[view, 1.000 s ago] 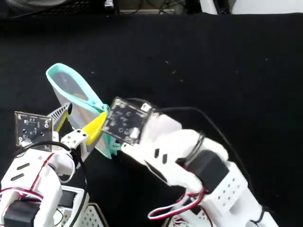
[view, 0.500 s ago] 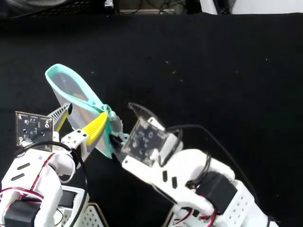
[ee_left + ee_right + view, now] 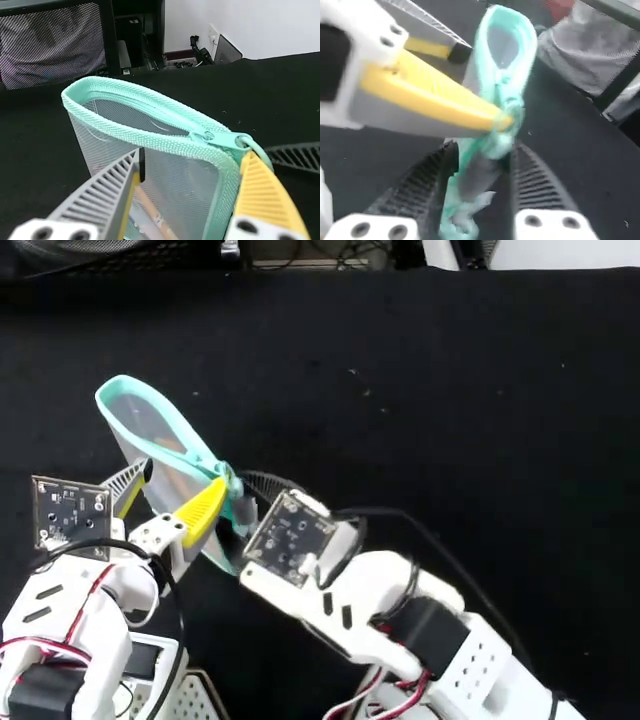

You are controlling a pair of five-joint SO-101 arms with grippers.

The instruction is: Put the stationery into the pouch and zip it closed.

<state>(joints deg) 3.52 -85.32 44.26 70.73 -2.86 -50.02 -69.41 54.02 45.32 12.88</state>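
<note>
The mesh pouch [image 3: 140,415] was held upright above the black worktop [image 3: 450,390], clamped in the left gripper [image 3: 192,160]. Its zip end was straddled by the right gripper [image 3: 482,165]; that one was not yet closed.

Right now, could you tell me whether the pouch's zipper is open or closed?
Mostly open: the pouch gapes along its teal zipper, the slider sitting near one end.

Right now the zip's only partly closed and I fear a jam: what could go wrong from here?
The right gripper straddles the zipper pull; closing may pinch mesh instead. The yellow finger of the left gripper sits against that pull, so the grippers could collide there.
</note>
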